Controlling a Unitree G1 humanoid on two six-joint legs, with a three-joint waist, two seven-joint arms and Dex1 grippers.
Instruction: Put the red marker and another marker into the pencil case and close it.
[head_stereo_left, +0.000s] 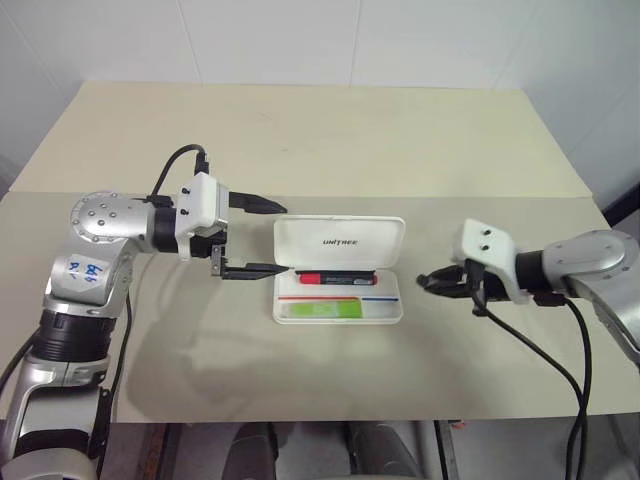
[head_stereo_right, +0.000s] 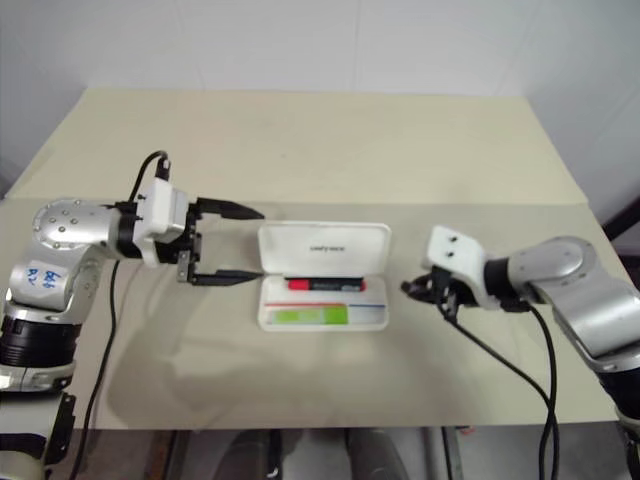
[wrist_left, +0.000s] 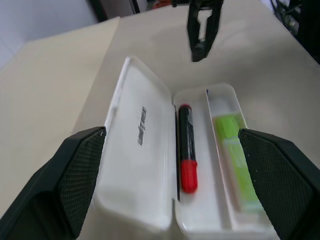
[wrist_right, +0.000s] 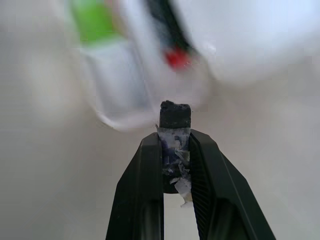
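**Both markers in, lid not yet closed**

Left to right on the beige table (head_stereo_left: 300, 130): the left gripper (head_stereo_left: 252, 238) is seen level, just beside the case's left end, fingers spread wide and holding nothing. The white pencil case (head_stereo_left: 339, 240) is laid open at centre, lid tipped back with the UNITREE lettering showing. The red marker (head_stereo_left: 336, 278) is lodged in the tray against the hinge; the light green highlighter (head_stereo_left: 322, 311) is lodged in the front compartment (both fully inside, nothing over the rim as far as can be told). The right gripper (head_stereo_left: 436, 281) is held near the case's right end, apart from it, fingers pressed together on a small dark stub (wrist_right: 175, 116) (what it is cannot be told).

Closing is judged the step to follow, once the right gripper has brought the dark stub to the tray and let it go there. The lid's back edge should be pushed forward and down evenly. The tray should be steadied at one end so it is not slid. Contact is best kept to the lid alone, markers left undisturbed.
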